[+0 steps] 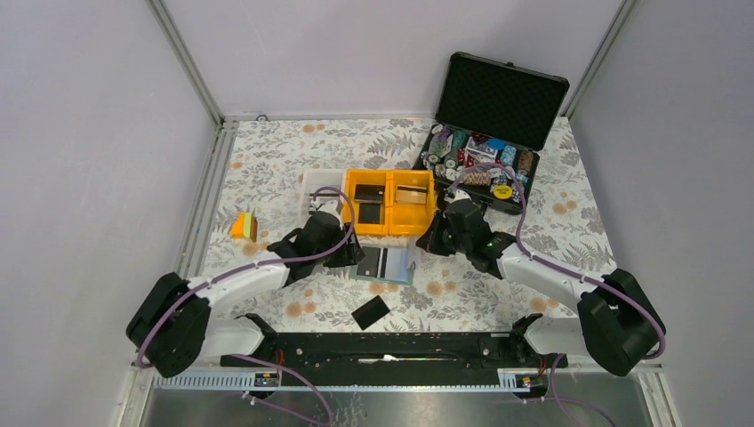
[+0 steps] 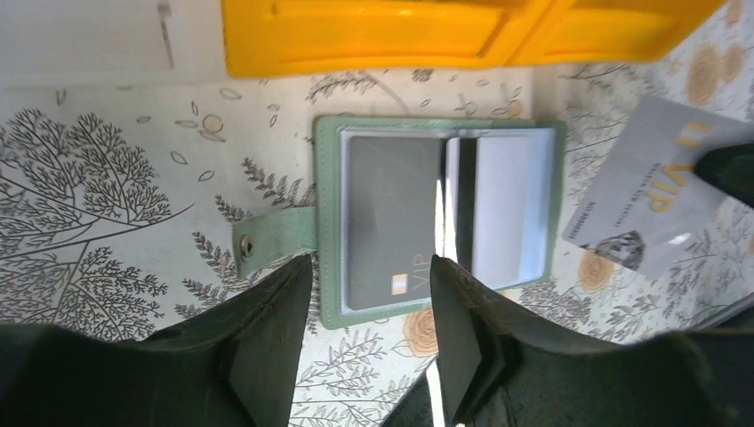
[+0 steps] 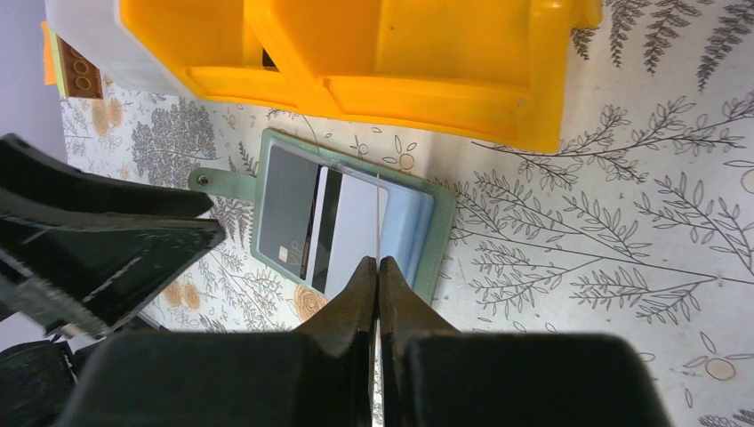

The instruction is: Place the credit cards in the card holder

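The card holder [image 2: 331,222] lies open on the floral table, sage-green rim outward, strap to the left. A dark grey credit card [image 2: 391,213] sits in its left pocket. A pale card with a black stripe [image 3: 331,233] lies across its middle. My left gripper [image 2: 372,267] is open, its fingertips straddling the holder's near edge with nothing between them. My right gripper [image 3: 378,264] is shut on a thin silvery-grey credit card [image 2: 645,200], seen edge-on above the holder's right pocket [image 3: 405,227]. Another black card [image 1: 370,312] lies loose on the table near the arm bases.
A yellow bin [image 1: 391,224] holding more cards stands just beyond the holder [image 1: 397,265], with a white bin [image 1: 318,182] on its left. An open black case [image 1: 498,98] with poker chips sits at the back right. A small orange-and-green block [image 1: 244,226] lies at the left.
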Robot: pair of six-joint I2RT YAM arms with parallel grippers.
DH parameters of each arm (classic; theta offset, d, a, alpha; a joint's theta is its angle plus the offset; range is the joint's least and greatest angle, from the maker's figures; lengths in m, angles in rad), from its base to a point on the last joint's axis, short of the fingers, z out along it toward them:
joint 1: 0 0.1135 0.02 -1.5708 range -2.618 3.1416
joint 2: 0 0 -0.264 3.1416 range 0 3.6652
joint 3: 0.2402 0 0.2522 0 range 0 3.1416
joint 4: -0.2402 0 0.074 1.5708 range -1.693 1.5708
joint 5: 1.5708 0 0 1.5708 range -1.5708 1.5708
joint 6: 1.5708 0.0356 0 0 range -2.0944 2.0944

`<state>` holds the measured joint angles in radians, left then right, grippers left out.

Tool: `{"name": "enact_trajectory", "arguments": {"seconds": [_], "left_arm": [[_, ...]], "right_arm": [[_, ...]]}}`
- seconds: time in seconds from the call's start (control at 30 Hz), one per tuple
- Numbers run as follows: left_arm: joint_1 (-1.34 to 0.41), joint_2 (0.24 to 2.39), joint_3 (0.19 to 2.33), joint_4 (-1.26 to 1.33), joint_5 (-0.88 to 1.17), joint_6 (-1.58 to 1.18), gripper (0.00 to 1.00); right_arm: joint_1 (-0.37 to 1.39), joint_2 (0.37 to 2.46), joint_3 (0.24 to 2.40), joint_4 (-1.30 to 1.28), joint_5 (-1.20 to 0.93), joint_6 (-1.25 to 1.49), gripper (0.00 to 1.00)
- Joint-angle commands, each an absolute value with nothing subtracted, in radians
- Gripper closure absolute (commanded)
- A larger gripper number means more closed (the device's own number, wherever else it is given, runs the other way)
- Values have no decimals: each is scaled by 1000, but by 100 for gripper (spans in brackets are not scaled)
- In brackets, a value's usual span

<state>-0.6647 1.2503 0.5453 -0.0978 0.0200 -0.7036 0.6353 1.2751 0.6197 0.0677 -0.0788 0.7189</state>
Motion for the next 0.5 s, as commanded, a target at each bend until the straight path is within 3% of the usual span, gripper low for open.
{"name": "enact_trajectory", "arguments": {"seconds": [0.0,0.47], "left_arm": [[-723,1161,617,-140,-153,-715,44],[-759,1369,644,166,195,-850,42]], "right_arm": [[630,1225,639,29,-23,686,100],[630,1224,615,-19,-21,682,100]]}}
